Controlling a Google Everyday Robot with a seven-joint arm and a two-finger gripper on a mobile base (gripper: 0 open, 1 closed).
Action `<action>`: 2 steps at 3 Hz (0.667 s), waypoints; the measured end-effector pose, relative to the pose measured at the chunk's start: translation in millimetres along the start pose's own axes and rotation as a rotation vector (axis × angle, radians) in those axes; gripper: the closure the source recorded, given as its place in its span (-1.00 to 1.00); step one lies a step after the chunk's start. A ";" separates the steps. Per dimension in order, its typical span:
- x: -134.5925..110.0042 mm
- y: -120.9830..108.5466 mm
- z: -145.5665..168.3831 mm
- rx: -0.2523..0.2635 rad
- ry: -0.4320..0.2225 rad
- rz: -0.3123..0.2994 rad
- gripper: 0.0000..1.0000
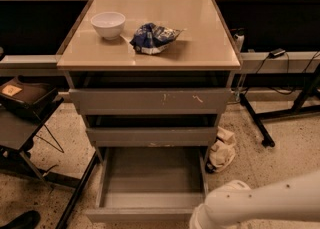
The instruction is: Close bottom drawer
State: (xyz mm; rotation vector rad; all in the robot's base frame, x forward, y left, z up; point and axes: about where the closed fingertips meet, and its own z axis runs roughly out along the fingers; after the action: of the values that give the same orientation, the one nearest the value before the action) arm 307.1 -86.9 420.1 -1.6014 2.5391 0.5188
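Note:
The bottom drawer (150, 180) of the grey cabinet stands pulled out wide, its bare grey inside showing behind the low plain front panel (142, 215). My white arm (255, 205) enters at the bottom right, with its rounded end just right of the drawer's front right corner. The gripper is out of view, below the bottom edge of the camera view.
Above the bottom drawer are the mid drawer front (151, 136) and the scratched top drawer front (150, 101). A white bowl (108, 24) and a blue bag (152, 38) lie on the cabinet top. A crumpled cloth (221, 150) lies on the floor at right, a dark stand (25, 108) is at left.

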 end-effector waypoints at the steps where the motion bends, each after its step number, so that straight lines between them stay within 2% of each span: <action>1: 14.3 0.0 -3.4 0.008 -0.009 0.036 -1.00; 2: 13.8 0.1 -3.2 0.008 -0.008 0.034 -1.00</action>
State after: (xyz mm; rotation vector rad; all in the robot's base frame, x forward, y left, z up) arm 301.2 -99.8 419.6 -1.5525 2.5640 0.5171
